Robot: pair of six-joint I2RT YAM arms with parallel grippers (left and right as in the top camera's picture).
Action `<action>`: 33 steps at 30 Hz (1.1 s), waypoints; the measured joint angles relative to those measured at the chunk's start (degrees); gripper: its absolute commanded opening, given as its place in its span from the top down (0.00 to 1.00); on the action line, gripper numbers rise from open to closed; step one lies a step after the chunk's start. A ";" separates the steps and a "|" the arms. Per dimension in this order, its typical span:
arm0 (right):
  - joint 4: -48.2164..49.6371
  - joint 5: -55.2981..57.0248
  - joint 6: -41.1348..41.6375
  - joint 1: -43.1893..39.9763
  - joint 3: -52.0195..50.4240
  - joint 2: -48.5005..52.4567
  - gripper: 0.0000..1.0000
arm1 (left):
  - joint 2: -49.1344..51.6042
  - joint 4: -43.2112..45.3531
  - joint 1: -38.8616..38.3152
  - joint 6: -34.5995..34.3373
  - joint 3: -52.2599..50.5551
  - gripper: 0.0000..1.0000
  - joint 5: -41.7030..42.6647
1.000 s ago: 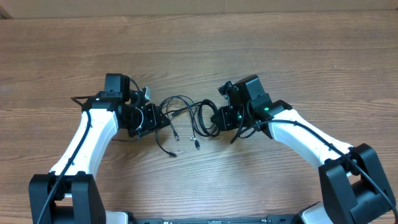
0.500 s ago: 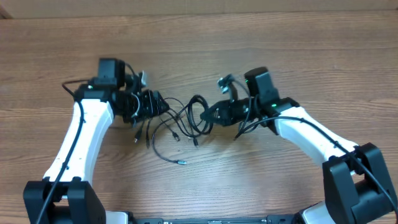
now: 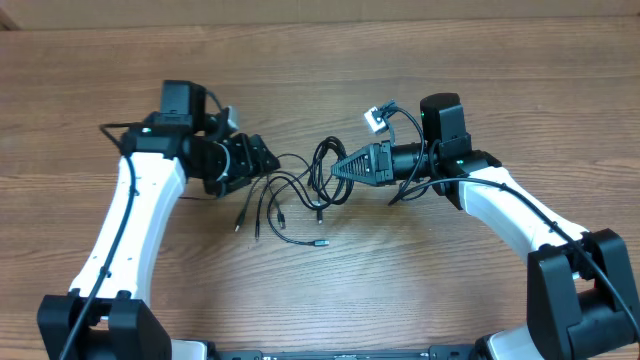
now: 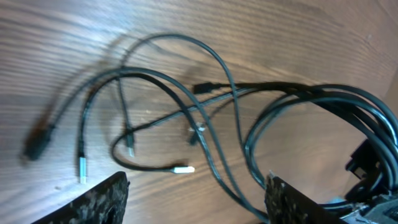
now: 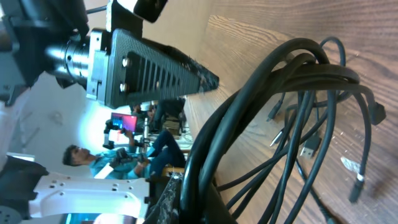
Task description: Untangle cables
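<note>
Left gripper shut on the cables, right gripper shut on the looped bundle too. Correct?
No. The left gripper is open: the left wrist view shows its fingers wide apart, clamping nothing, with loose cables on the table ahead. The right gripper is shut on the looped bundle, as stated.

Both arms reach inward, facing each other, left gripper [image 3: 266, 160] spread wide, right gripper [image 3: 337, 168] pinched tight on the cables [image 5: 245, 99].

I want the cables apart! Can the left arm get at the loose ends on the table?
Probably yes. The left tool is open, the loose ends lie uncovered just beside it, and the right tool only grips the coiled cables.
</note>
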 measured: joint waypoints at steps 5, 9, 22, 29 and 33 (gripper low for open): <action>0.02 -0.09 4.11 0.00 0.00 0.00 0.96 | 0.35 1.49 -4.61 -6.38 -0.02 0.36 -1.16; 0.04 -0.09 7.65 0.00 0.00 0.00 0.96 | 2.56 1.68 -7.48 -10.08 -0.02 0.35 -1.36; 0.04 -0.04 10.05 0.00 0.00 0.00 0.96 | 12.09 2.67 -9.77 -15.30 -0.28 0.34 -1.77; -0.02 0.63 10.10 0.00 0.00 0.00 0.96 | 17.27 10.03 -9.73 -15.52 -0.39 0.35 -0.24; -0.02 0.85 10.08 0.00 0.00 0.00 0.96 | 18.10 12.70 -9.05 -15.76 -0.55 0.38 2.38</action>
